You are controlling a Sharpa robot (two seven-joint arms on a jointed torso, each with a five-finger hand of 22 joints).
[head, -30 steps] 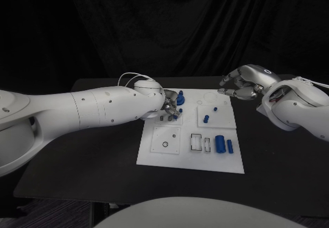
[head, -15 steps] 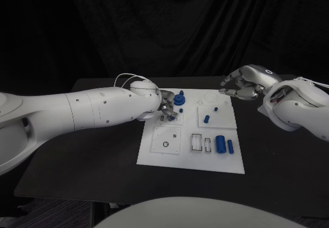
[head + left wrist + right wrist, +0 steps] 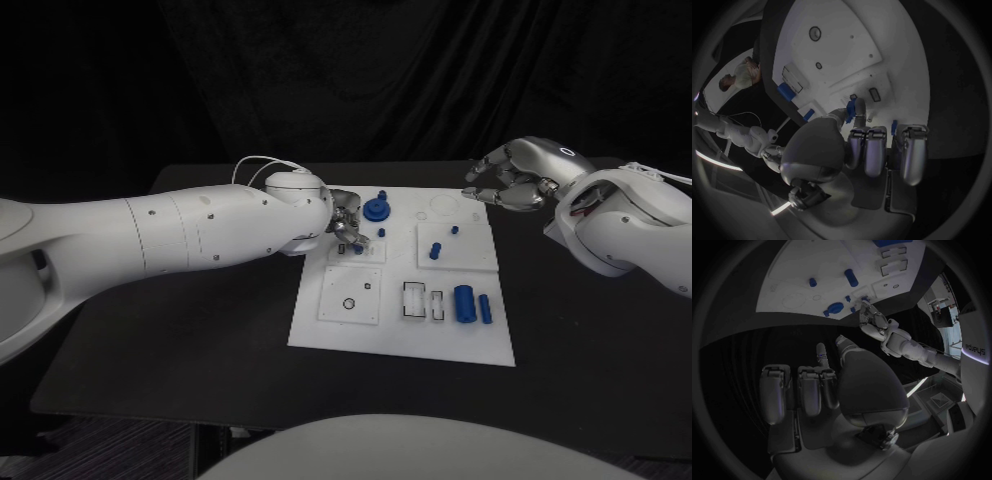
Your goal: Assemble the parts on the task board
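Since a second ago your left hand [image 3: 343, 225] has pulled back toward the frame's left, uncovering the blue gear part [image 3: 376, 210] standing at the upper middle of the task board [image 3: 404, 335]. Its fingers are curled, with a small blue piece [image 3: 858, 107] at the fingertips; whether it is gripped, you cannot tell. Your right hand [image 3: 508, 185] hangs clenched and empty at upper right.

The black worktop [image 3: 173, 350] carries the white task board [image 3: 389, 335], which lies flat on it, in front of and between the two hands. The left hand [image 3: 346, 228] hangs over the board's far-left part; the right hand [image 3: 508, 180] hovers off the board's far right corner, above bare dark worktop beside it.
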